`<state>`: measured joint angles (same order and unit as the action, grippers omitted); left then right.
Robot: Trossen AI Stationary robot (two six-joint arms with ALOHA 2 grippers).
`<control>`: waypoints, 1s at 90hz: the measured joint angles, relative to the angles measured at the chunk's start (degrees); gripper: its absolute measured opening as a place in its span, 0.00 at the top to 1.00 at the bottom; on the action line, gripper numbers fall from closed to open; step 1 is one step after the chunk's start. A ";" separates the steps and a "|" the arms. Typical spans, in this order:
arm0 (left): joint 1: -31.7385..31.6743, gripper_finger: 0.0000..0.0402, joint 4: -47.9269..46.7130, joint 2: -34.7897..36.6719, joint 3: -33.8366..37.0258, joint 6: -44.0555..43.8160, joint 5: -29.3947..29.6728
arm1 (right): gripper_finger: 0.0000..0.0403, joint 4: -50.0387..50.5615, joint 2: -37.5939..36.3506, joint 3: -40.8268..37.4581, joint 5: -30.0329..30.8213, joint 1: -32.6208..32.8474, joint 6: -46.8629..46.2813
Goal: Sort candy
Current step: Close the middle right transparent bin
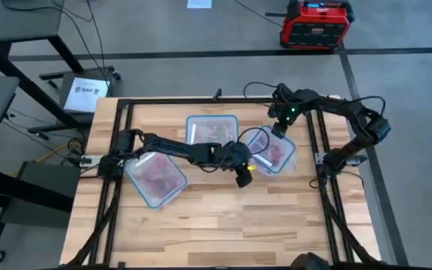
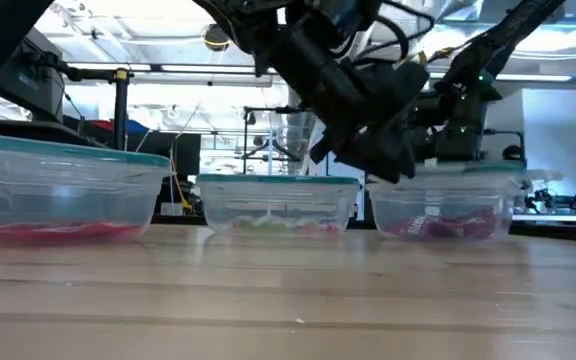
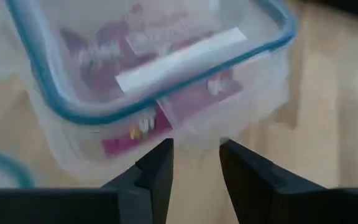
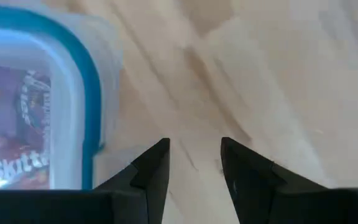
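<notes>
Three clear containers with bluish rims stand on the wooden table. The left one [image 1: 142, 186] holds red candy [image 1: 156, 171]. The middle one [image 1: 193, 129] holds mixed candy [image 1: 216, 133]. The right one [image 1: 289, 161] holds pink and purple packets [image 3: 191, 99] and a white strip [image 3: 179, 59]. My left gripper [image 1: 244, 180] hovers open at the right container's near-left side [image 3: 73, 112], nothing between its fingers. My right gripper [image 1: 280, 129] stands open over bare wood, just off that container's far corner [image 4: 79, 68], also with nothing in it.
Black frame rails [image 1: 322, 150] run along the table's left, right and far sides. The three containers [image 2: 276, 205] stand in a row across the middle. Bare wood [image 1: 223, 225] stretches toward the near edge. A red box [image 1: 315, 24] stands on the floor beyond the table.
</notes>
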<state>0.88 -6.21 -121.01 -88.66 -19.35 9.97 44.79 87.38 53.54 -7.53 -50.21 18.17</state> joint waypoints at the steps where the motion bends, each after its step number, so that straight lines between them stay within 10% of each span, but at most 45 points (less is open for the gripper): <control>1: 0.06 0.71 -0.70 0.00 0.00 0.00 -0.05 | 0.67 0.21 0.00 0.27 0.04 -0.13 -0.07; 43: 5.23 0.71 -18.70 1.92 0.09 -0.81 8.58 | 0.67 6.37 -6.47 4.34 -0.31 2.67 -3.56; 90: 2.24 0.71 9.07 1.80 7.52 7.79 6.42 | 0.67 -2.89 -4.62 -1.31 -2.44 1.27 -6.50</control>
<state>3.12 2.86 -119.21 -81.15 -11.56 16.39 41.90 82.76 52.23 -9.97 -48.94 11.67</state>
